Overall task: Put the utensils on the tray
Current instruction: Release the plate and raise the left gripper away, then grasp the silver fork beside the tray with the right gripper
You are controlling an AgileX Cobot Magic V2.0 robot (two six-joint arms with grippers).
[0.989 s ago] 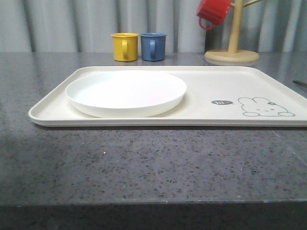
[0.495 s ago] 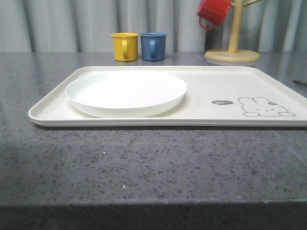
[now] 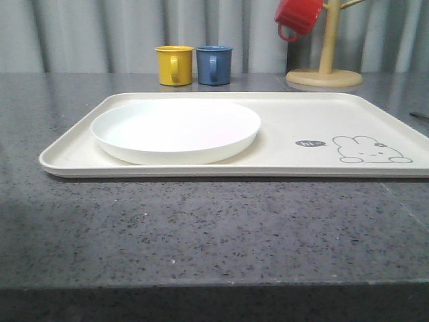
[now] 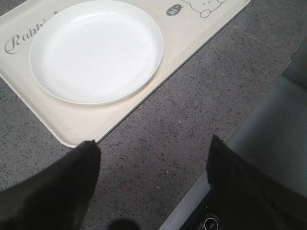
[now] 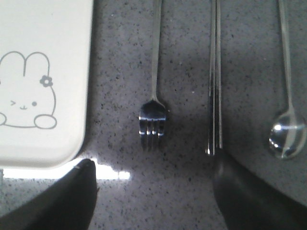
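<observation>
Utensils are sitting mostly off the tray (image 3: 281,127): fork (image 5: 153,115), chopsticks (image 5: 215,96) and spoon (image 5: 288,136) are lying on the grey speckled tabletop (image 3: 201,228), just beside the tray's right edge, side by side and apart from one another, fork nearest the rim, chopsticks in the middle, spoon furthest right. Only the white plate (image 3: 175,129) is resting on the tray, on its left part. So judging the task as barely started for the cutlery: three pieces left to move, plate done.

Right gripper (image 5: 153,191) is hovering above the fork and chopsticks, jaws spread wide, grasping nothing. Left gripper (image 4: 151,182) is hanging over the tabletop near the tray's near left corner, jaws also spread, nothing between them.

Cutlery is looking shiny silver, slim and long; chopsticks flat and paired tight together. Tray is cream, raised rim, rounded corners, rabbit drawing (image 3: 369,149) on the right part.

Far side: yellow mug (image 3: 174,65) and blue mug (image 3: 214,64) are standing next to each other behind the tray, red mug (image 3: 298,16) is hanging on a wooden mug stand (image 3: 325,67).
</observation>
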